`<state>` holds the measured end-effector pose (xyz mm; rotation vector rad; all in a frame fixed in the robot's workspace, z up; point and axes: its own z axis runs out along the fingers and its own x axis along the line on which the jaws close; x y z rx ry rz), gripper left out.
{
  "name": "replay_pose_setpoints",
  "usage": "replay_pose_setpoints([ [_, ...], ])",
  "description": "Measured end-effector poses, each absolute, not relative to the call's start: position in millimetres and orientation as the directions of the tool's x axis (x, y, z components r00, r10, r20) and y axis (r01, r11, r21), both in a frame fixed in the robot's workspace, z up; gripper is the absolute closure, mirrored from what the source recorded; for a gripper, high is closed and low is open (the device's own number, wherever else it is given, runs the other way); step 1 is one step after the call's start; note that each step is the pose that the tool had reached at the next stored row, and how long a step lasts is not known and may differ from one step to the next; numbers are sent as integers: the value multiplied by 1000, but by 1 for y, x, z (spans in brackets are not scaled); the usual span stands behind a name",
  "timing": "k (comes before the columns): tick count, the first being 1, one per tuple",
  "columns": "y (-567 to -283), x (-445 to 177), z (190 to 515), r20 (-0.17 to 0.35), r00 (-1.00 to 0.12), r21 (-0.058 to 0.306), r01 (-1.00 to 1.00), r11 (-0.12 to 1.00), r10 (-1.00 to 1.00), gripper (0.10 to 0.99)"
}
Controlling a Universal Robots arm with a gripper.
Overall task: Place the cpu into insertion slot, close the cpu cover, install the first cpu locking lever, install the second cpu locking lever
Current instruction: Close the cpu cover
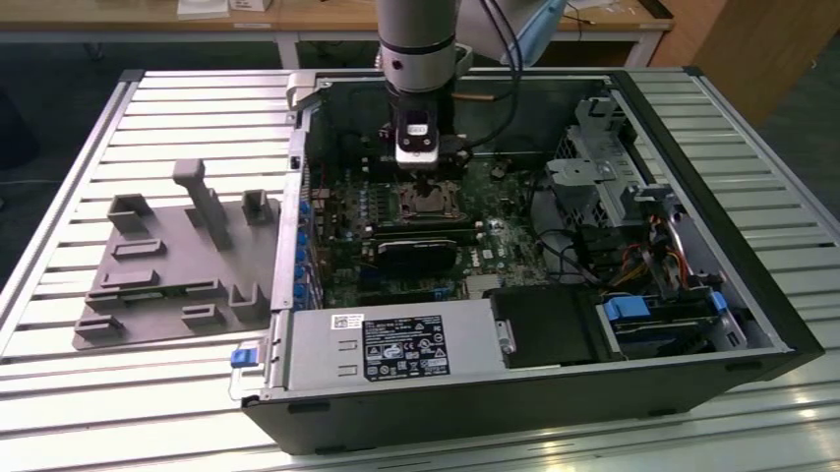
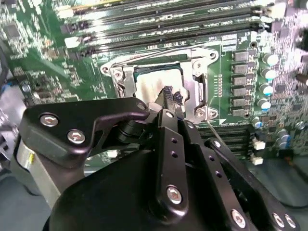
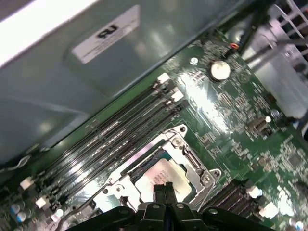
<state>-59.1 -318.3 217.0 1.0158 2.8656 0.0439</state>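
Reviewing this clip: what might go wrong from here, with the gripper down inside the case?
1. The gripper, fingers shut, sits right over the cpu. Whether it touches is unclear, and pressing down off-centre might tilt or scratch the chip.
2. The memory slots run close beside it, so a sideways move could catch them.

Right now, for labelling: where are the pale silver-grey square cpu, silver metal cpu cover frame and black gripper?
cpu [image 3: 167,172]: first wrist view, metal top.
cpu cover [image 2: 198,90]: second wrist view, side bar.
gripper [image 2: 169,94]: second wrist view, between fingertips.
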Motion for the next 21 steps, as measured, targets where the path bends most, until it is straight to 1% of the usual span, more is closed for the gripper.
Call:
replay_pose_setpoints([
  [11,-318,-59,217,-88,-882,57,460,886,463,984],
  [21,-318,-59,216,-89,-951,54,293,955,297,984],
])
